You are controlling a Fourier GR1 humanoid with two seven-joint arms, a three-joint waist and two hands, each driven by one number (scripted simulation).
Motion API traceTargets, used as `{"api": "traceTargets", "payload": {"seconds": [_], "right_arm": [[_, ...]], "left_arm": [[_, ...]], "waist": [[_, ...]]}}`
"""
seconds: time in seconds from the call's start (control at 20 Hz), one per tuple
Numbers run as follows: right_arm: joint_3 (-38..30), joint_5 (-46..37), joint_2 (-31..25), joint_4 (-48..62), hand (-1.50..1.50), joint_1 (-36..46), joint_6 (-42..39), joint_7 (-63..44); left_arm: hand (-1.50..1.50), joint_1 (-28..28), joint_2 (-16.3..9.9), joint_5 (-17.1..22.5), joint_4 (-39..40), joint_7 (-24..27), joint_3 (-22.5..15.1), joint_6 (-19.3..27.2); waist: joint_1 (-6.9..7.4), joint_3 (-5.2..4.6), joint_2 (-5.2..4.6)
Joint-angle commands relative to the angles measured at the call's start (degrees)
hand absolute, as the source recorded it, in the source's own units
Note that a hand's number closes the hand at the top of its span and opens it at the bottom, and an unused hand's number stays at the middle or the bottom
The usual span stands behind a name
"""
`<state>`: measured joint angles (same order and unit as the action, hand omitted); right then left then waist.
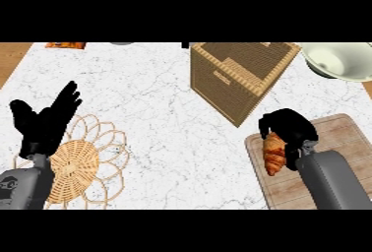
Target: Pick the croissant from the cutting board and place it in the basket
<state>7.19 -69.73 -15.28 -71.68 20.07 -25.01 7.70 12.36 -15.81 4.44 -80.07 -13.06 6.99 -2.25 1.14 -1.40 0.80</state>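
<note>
The right hand point(291, 129) curls its fingers point(267, 124) around the flaky golden croissant point(274, 155) over the wooden cutting board point(341, 129); the square woven basket point(240, 74) stands near on the marble desk point(160, 113). The left hand point(45, 125) rests with fingers spread.

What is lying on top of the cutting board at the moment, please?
On the cutting board lies the croissant, with the right hand curled over its upper end. The hand and forearm cover that end and much of the board, so anything beneath them cannot be seen.
</note>
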Motion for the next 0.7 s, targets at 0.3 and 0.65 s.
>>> {"api": "traceTargets", "payload": {"seconds": [0.3,0.65], "right_arm": [[-3.7,12.7,15.0,-4.4,1.50,5.9,12.8,-22.9],[1.7,18.4,15.3,-10.3,1.50,14.2,30.4,-35.5]], "left_arm": [[0.00,1.2,1.4,0.4,0.2,0.0,-2.0,-1.5],[0.00,3.7,2.0,-0.5,0.8,-0.4,-3.9,-2.1]], "waist": [[5.13,2.15,-1.06],[8.14,1.59,-0.79]]}}
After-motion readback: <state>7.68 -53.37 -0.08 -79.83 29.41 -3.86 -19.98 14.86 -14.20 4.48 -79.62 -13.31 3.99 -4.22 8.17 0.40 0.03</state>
